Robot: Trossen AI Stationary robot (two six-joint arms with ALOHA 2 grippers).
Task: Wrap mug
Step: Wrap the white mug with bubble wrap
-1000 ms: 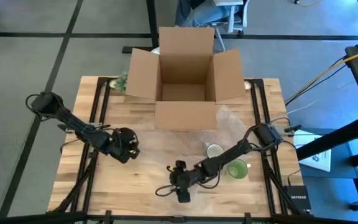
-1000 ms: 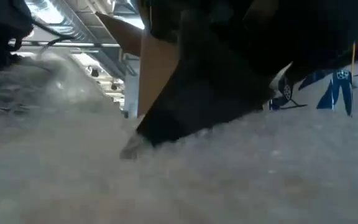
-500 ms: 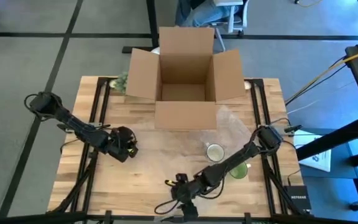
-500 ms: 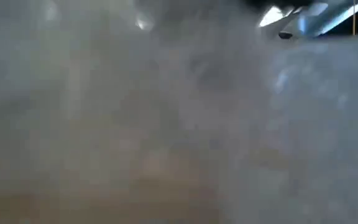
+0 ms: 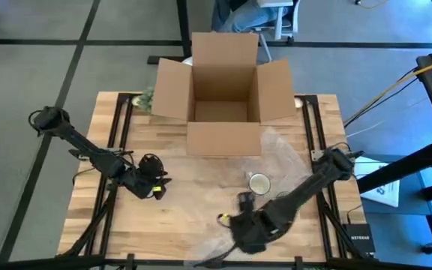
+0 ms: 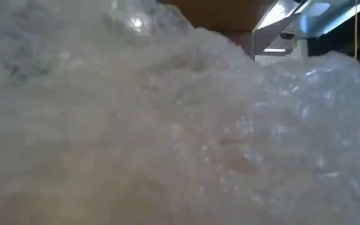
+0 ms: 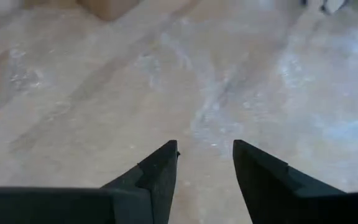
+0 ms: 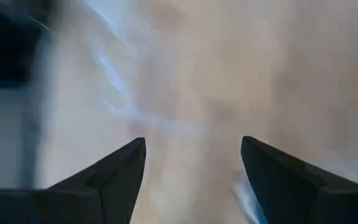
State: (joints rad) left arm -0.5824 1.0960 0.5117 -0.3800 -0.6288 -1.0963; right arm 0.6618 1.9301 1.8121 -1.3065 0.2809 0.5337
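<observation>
Currently the right pincer (image 5: 247,234) sits low at the near edge of the table (image 5: 193,202), close to the rim with little margin on the near side; its wrist view shows the fingers (image 8: 114,171) spread wide over blurred plastic film. Left pincer (image 5: 154,182) hovers over the left-centre of the table, fingers (image 7: 160,171) apart with a clear gap, nothing between them, bare wood and film beneath. Open room: wide bare strip between the two pincers and along the left near corner. Far side is blocked by the open cardboard box (image 5: 222,90), flaps out. Mug (image 5: 259,182) stands upright right of centre, pale, round rim facing up, resting on the clear bubble wrap sheet (image 5: 280,154), which spreads from just near the box toward the near edge. High view alone shows the mug and box layout; low view is almost fully covered by crumpled bubble wrap (image 6: 186,137) against the lens, with only a sliver of box visible above it.
</observation>
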